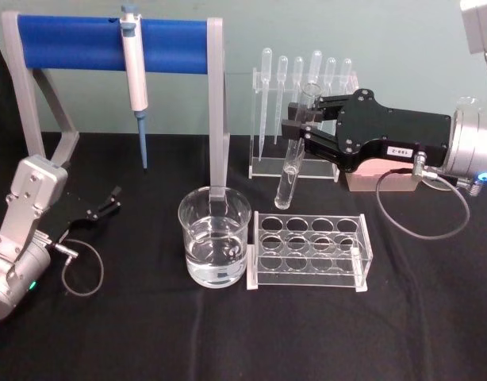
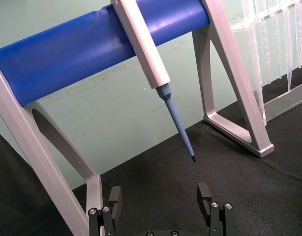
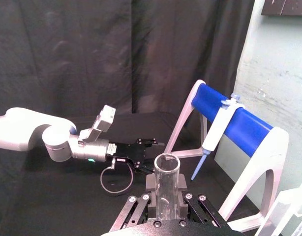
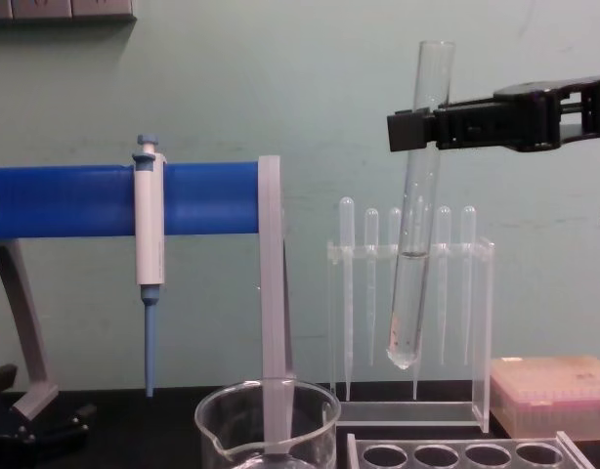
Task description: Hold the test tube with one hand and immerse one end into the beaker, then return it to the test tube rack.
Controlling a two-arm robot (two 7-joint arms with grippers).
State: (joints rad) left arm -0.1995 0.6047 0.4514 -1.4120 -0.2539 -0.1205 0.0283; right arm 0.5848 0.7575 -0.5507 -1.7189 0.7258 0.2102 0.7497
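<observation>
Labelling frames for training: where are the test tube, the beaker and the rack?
test tube (image 4: pixel 409 293), chest view, lower glass body
beaker (image 1: pixel 215 248), head view, front wall
rack (image 1: pixel 307 275), head view, front wall

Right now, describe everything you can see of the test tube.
The test tube is a long, clear glass tube with a rimmed open mouth and a rounded bottom. It hangs in the air mouth up, tilted so its lower end leans toward the robot's left. The right gripper is shut on it just below the mouth; nothing else touches it. Its bottom hovers behind the test tube rack, right of the beaker, clear of both.
</observation>
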